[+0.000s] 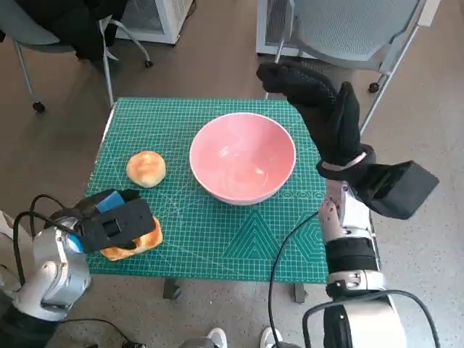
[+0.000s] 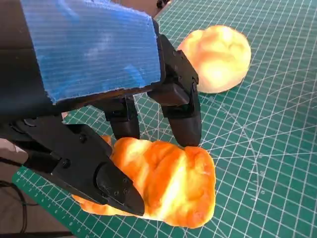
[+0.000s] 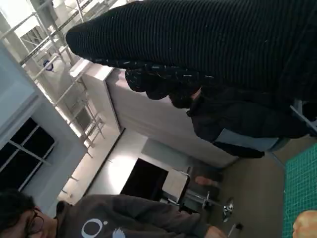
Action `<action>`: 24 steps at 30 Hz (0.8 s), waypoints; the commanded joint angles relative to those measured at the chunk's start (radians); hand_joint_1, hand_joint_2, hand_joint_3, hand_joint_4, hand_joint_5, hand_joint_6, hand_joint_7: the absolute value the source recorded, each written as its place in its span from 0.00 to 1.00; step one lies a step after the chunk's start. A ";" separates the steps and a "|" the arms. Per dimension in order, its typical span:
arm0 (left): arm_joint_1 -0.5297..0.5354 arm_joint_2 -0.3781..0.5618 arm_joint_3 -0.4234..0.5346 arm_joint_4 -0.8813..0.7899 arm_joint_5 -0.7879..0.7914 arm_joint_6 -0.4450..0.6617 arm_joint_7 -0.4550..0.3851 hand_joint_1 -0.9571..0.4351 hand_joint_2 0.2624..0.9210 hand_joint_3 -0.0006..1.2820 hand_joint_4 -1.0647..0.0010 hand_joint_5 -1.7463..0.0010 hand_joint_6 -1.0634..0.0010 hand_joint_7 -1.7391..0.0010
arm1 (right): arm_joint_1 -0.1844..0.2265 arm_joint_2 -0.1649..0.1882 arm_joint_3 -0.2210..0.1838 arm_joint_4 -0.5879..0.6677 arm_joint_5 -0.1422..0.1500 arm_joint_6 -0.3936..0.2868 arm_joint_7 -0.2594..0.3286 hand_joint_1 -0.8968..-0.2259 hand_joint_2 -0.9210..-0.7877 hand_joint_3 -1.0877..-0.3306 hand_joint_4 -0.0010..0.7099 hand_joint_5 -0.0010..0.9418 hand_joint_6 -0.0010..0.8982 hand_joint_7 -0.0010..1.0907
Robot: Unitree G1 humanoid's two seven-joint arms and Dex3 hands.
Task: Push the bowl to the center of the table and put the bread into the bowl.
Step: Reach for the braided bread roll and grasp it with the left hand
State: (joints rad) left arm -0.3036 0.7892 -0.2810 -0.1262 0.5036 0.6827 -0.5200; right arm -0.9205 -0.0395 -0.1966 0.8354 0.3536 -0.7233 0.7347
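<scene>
Bread (image 2: 168, 183) is gripped between left hand (image 1: 116, 221) fingers (image 2: 183, 114) at table's near-left corner; bowl (image 1: 243, 156) lies up-right. Right hand (image 1: 319, 109) raised, holding nothing, fingers extended.

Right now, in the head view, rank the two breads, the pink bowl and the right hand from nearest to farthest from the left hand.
1. Flat bread: under the left hand, touching it, near table edge.
2. Round bun: just beyond, left side.
3. Pink bowl: mid-table.
4. Right hand: raised past the bowl's right rim.
</scene>
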 commanded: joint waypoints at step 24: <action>-0.055 0.012 0.144 -0.304 -0.006 0.054 -0.109 0.69 0.99 0.02 0.28 0.37 0.35 0.38 | 0.018 -0.003 -0.002 0.018 0.007 0.016 0.007 0.22 0.00 0.31 0.04 0.00 0.00 0.21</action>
State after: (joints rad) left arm -0.3392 0.7909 -0.1516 -0.4066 0.4980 0.7381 -0.6214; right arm -0.9206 -0.0395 -0.1971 0.8437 0.3545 -0.7230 0.7352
